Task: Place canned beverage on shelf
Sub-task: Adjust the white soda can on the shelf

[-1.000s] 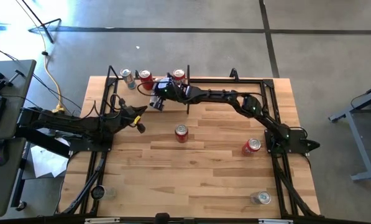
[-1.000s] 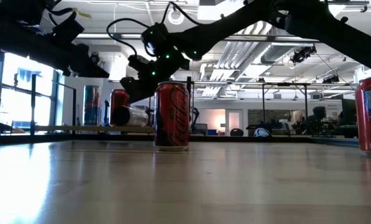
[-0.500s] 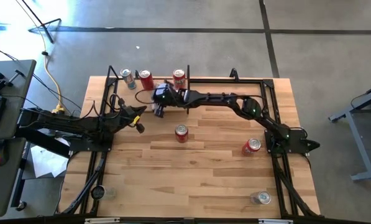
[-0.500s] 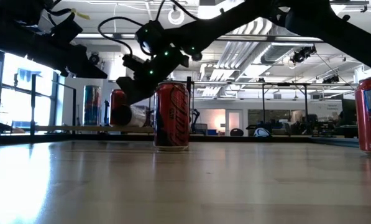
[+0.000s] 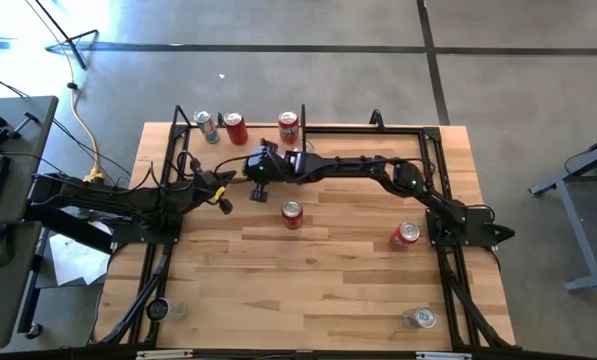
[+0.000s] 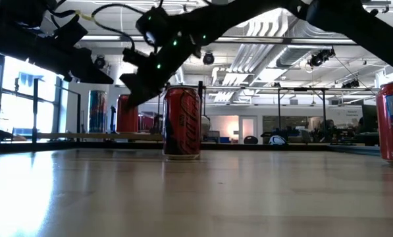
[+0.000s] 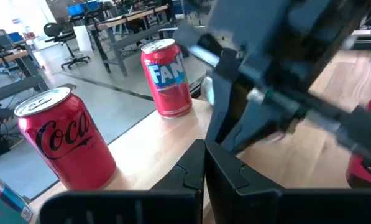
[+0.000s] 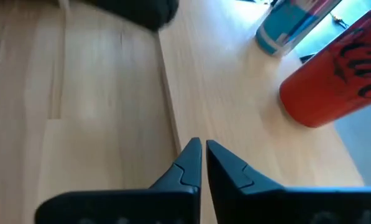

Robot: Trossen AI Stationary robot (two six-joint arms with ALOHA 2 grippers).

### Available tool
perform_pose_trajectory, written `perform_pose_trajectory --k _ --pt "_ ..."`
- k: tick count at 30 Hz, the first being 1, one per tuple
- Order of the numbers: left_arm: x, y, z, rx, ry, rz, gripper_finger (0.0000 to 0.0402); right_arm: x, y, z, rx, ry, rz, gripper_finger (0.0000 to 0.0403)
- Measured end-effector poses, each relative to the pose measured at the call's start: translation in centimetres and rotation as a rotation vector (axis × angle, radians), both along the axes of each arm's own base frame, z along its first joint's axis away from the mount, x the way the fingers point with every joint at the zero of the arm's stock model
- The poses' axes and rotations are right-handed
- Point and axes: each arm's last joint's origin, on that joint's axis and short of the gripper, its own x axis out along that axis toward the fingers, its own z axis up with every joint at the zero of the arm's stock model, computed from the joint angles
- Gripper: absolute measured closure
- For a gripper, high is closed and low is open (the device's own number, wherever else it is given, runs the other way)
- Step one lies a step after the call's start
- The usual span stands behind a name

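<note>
Three cans stand upright on the shelf at the table's far edge: a teal one, a red Coca-Cola can and a red Fanta can. Another red can stands on the tabletop, near the middle. My right gripper hovers shut and empty between the shelf and that can. In its wrist view it points down at bare wood, the red can and teal can beyond. My left gripper waits shut at the left.
Two more cans stand on the tabletop, one red at the right and one silver-topped near the front right corner. Black frame rails run along the table's sides. Bare wood lies in front of the middle can.
My right gripper has drawn back from the shelf toward the table's near edge, staying shut and turning slightly. The cans have kept their places.
</note>
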Motion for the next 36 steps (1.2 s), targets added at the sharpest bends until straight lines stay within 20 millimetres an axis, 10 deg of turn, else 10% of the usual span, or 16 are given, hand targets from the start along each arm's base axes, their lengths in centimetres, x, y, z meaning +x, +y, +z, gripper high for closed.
perform_pose_trajectory --k 11,20,30,36 --pt "0.1 -0.6 -0.1 -0.019 0.003 -0.052 0.0401 -3.1 5.6 7.1 -0.1 0.053 -0.027 0.0402" --pt "0.3 -0.7 -0.5 -0.084 0.002 -0.136 0.0401 -5.6 7.7 2.5 -0.132 0.107 -0.186 0.0403" --pt "1.8 1.3 -0.4 -0.217 -0.054 -0.148 0.0393 -15.8 9.4 4.0 -0.044 -0.213 -0.276 0.0403" --pt "4.6 2.7 1.7 -0.249 -0.08 -0.148 0.0316 -21.2 11.1 5.6 -0.075 -0.349 -0.326 0.0403"
